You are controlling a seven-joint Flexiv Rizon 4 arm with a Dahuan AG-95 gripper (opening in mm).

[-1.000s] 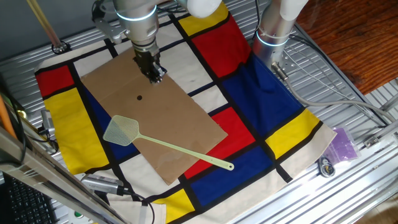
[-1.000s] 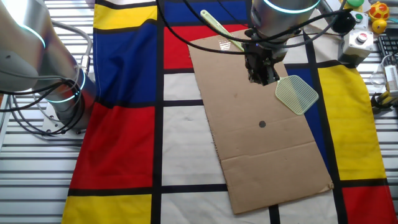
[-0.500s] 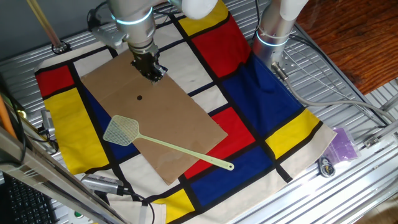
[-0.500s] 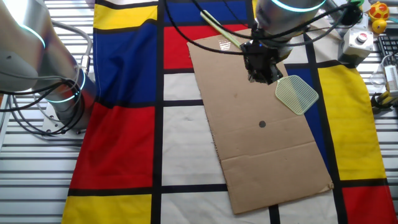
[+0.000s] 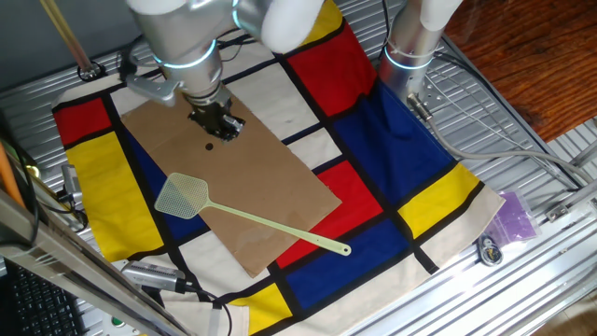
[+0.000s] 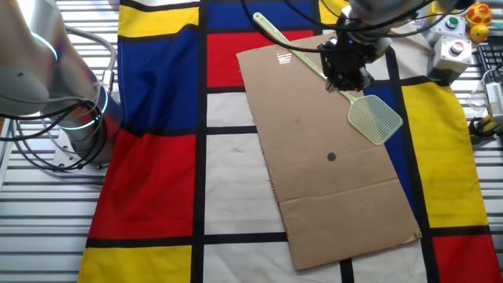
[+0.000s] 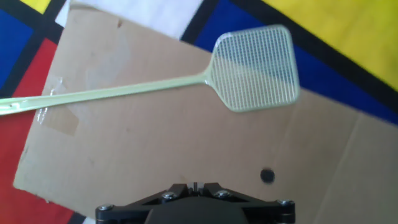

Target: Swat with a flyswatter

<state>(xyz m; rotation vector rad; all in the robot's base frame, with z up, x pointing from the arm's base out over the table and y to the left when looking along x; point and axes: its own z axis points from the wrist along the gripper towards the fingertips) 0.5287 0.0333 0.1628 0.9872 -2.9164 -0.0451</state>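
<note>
The pale yellow-green flyswatter [image 5: 252, 222] lies flat across the near end of a brown cardboard sheet [image 5: 261, 168]; its mesh head [image 5: 182, 196] is at the left and its handle runs to the right. It also shows in the other fixed view [image 6: 376, 119] and in the hand view [image 7: 256, 67]. My gripper [image 5: 216, 126] hangs over the cardboard near a small black dot [image 5: 209, 146], apart from the flyswatter. In the other fixed view the gripper [image 6: 350, 79] hides part of the handle. In the hand view the gripper [image 7: 194, 185] is shut and empty.
The cardboard lies on a red, blue, yellow and white checked cloth [image 5: 420, 177]. A second arm's base [image 5: 410, 51] stands at the back right. A purple object [image 5: 515, 219] lies off the cloth at the right. A button box [image 6: 456, 51] sits past the cloth's edge.
My gripper has moved toward the near side and a little nearer the flyswatter's head over the cardboard, and has turned. The flyswatter has not moved.
</note>
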